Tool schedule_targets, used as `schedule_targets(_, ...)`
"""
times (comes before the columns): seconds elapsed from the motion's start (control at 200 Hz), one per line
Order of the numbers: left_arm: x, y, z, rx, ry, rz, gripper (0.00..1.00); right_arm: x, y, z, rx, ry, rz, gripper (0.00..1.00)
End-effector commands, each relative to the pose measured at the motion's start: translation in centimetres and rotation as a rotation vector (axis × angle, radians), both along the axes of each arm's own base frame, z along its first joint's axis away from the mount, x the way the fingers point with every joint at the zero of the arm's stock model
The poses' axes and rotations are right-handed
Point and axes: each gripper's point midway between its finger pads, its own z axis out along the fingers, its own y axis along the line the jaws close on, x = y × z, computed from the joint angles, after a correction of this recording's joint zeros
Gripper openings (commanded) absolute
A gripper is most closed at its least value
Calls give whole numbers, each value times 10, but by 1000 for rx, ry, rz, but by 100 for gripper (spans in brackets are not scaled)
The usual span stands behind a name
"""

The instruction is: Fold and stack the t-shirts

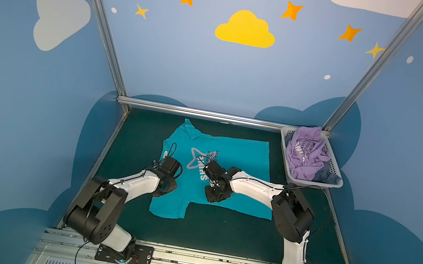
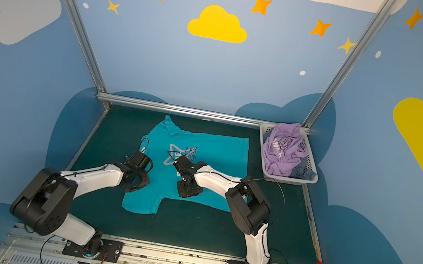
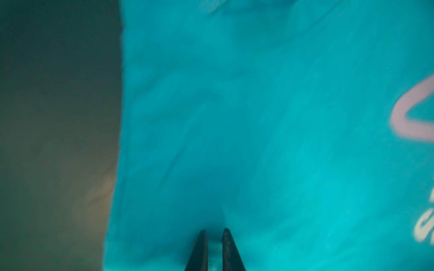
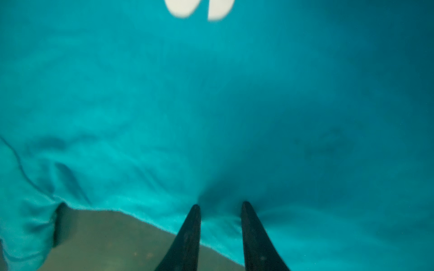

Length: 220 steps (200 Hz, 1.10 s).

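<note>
A teal t-shirt (image 1: 239, 166) (image 2: 217, 157) lies spread print-up on the dark green table, collar to the left, one sleeve toward the front. My left gripper (image 3: 215, 231) points down onto its left part, near the collar side. Its fingers stand almost together with a pinch of teal cloth (image 3: 258, 117) between them. My right gripper (image 4: 220, 204) presses on the shirt's near side (image 4: 164, 105), fingers apart, with the cloth lying flat and puckered at the tips. In both top views the wrists (image 1: 166, 186) (image 1: 215, 194) hide the fingers. A lavender t-shirt (image 1: 305, 157) (image 2: 281, 150) lies crumpled in the basket.
The white perforated basket (image 1: 312, 183) (image 2: 284, 179) stands at the back right corner, with a grey-blue cloth (image 1: 327, 177) in it too. Aluminium posts and a rail (image 1: 201, 113) border the table at the back and sides. Bare green mat (image 1: 216, 232) lies in front of the shirt.
</note>
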Motion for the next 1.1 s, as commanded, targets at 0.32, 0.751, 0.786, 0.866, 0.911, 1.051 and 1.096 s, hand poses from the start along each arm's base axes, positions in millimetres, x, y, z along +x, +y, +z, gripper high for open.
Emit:
schedule_targets(0.32, -79, 38, 32, -7, -69, 122, 18, -107, -49, -9, -129, 108, 58, 30)
schedule_targets(0.751, 49, -10, 104, -41, -238, 39, 54, -19, 51, 94, 185, -30, 92, 23)
schedule_targets(0.786, 60, -13, 101, -30, -215, 41, 57, -18, 55, 91, 218, -7, 74, 20)
schedule_targets(0.866, 86, -24, 94, -29, -179, 11, 60, -18, 61, 82, 285, 49, 43, 8)
schedule_targets(0.911, 103, -30, 92, -45, -182, -1, 60, -20, 64, 76, 323, 85, 48, 0)
schedule_targets(1.051, 148, -40, 73, -94, -134, -11, 44, -32, 60, 56, 337, 180, 76, 0)
schedule_targets(1.096, 160, -39, 65, -105, -105, -12, 40, -34, 55, 49, 323, 196, 66, 0)
